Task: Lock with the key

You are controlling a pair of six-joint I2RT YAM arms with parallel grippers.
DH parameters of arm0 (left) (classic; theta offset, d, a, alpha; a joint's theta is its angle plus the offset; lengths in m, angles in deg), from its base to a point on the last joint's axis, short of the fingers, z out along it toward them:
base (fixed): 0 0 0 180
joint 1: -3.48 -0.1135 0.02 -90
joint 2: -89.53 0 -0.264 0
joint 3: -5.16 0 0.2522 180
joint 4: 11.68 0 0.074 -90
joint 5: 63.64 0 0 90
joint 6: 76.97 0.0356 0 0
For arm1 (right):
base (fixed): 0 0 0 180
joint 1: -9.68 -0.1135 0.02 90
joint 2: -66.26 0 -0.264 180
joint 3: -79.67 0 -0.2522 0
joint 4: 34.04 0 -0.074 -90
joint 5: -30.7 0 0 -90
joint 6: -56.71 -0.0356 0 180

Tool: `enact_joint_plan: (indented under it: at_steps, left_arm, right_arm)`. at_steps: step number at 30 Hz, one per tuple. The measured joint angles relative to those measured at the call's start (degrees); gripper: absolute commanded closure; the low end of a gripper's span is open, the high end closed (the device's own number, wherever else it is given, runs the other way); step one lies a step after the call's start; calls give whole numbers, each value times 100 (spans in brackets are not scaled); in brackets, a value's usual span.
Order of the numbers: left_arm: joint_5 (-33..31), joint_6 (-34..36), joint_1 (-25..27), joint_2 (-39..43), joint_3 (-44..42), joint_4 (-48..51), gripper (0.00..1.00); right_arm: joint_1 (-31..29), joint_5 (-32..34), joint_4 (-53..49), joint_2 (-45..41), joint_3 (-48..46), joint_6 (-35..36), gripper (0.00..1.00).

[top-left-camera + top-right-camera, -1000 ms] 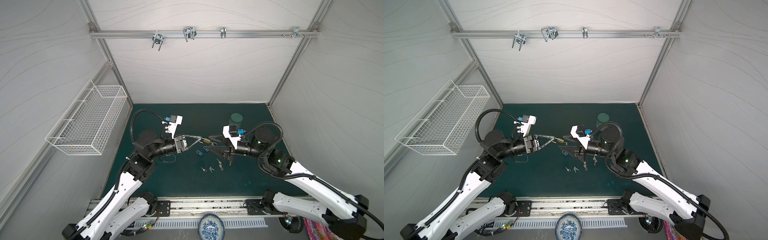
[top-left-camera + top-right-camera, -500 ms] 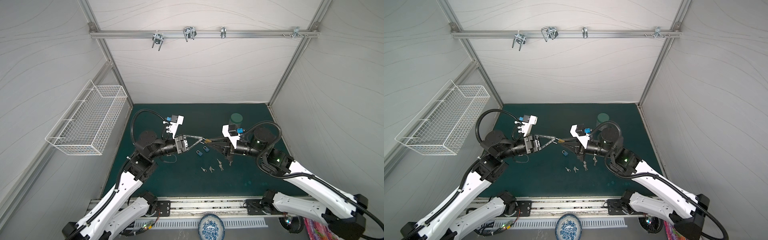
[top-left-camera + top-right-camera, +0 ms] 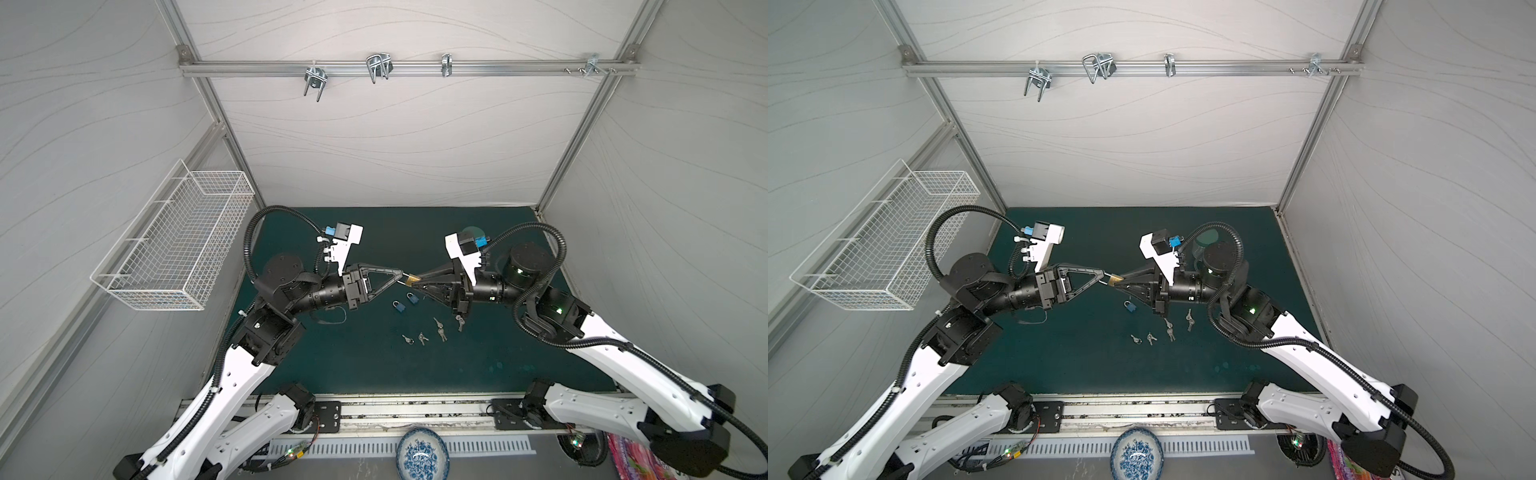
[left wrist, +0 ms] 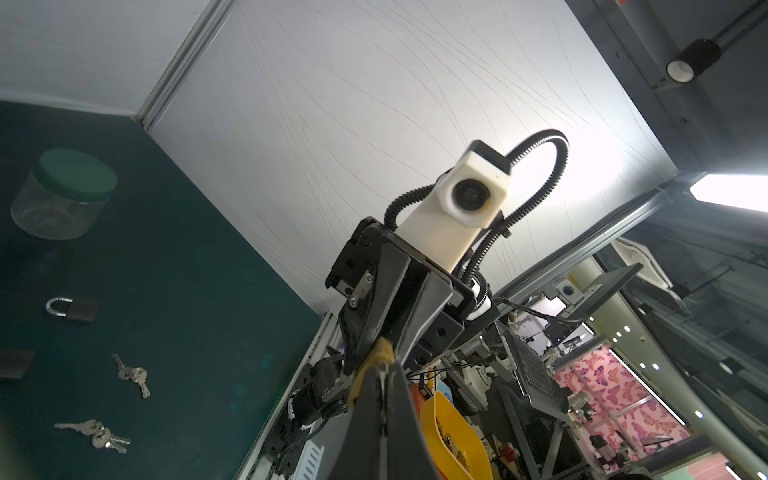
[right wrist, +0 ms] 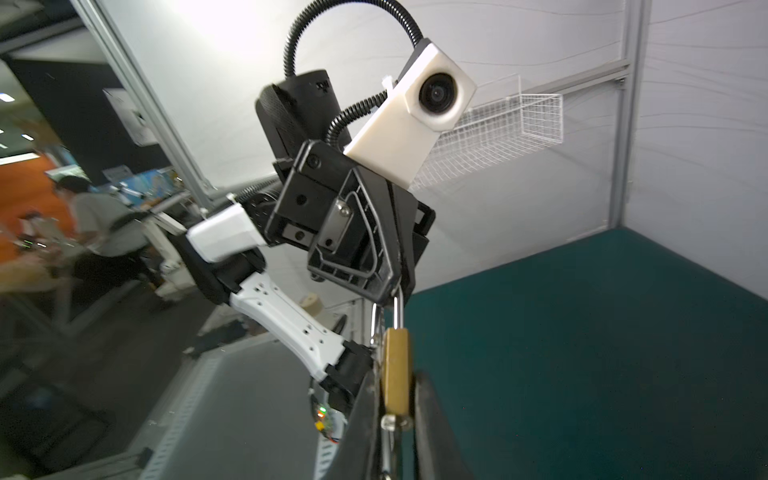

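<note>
Padlock body [image 5: 397,370] now clamped by right gripper [image 3: 416,282]; left gripper [image 3: 401,275] pinches shackle [image 5: 398,309], seemingly.

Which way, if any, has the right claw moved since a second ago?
Yes: right claw closed onto brass padlock, barely shifting against the blue padlocks.

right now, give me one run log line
left end effector: pinching brass padlock shackle | right end effector: clamping its body | blue padlocks, keys: on mat

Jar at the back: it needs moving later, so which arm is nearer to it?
Right. The right arm stands close beside the jar, partly hiding it in both top views; the left arm is far across the mat, on the basket side.
</note>
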Motion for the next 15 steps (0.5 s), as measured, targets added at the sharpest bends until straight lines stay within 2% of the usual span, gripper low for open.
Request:
enact_joint_plan:
  at_steps: [6,11,15]
  left_arm:
    - [127,610,0,-221,511,365,100]
    - [258,800,-2,-339,656,348,100]
    - [319,813,0,-352,654,299,100]
  right_arm:
    - [168,-748,372,197,190,-1276,100]
    - [208,-964,345,264,385,-1633,100]
    - [208,-955,223,269,455,-1615,100]
